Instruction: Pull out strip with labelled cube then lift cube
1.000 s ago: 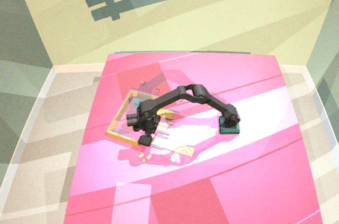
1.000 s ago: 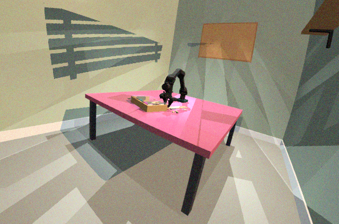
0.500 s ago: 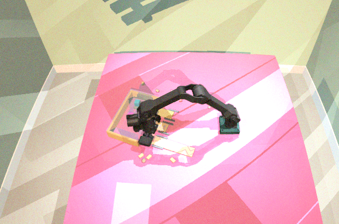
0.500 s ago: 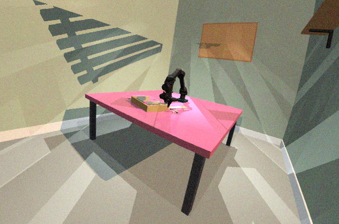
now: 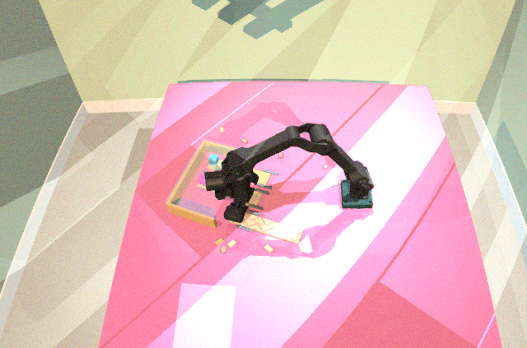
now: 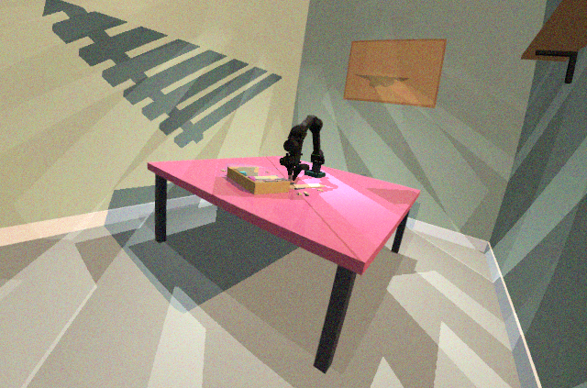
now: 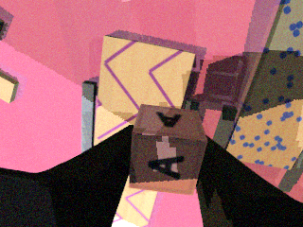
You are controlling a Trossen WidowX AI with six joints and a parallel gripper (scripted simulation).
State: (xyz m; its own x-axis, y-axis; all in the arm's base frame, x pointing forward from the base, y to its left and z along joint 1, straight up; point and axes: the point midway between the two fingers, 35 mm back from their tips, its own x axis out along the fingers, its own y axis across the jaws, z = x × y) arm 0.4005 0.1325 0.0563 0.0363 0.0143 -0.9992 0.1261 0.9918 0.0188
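The cube (image 7: 163,172) with a black A on its faces is between the two black fingertips in the wrist view. My gripper (image 7: 166,136) (image 6: 293,179) is shut on it. The pale strip (image 7: 137,71) (image 5: 274,226) with purple zigzag lines lies beneath the cube and stretches out from the box on the table. Whether the cube touches the strip cannot be told. Another strip (image 7: 265,137) with blue dots lies to the right in the wrist view. The arm hides the cube in the top view.
An open wooden box (image 5: 185,174) (image 6: 271,187) stands at the strips' far end and holds a cyan block (image 5: 212,160) and a magenta piece. Thin grey rails (image 7: 88,115) stand beside the strips. Small loose blocks (image 5: 231,243) (image 7: 7,88) lie nearby on the pink table (image 5: 297,293).
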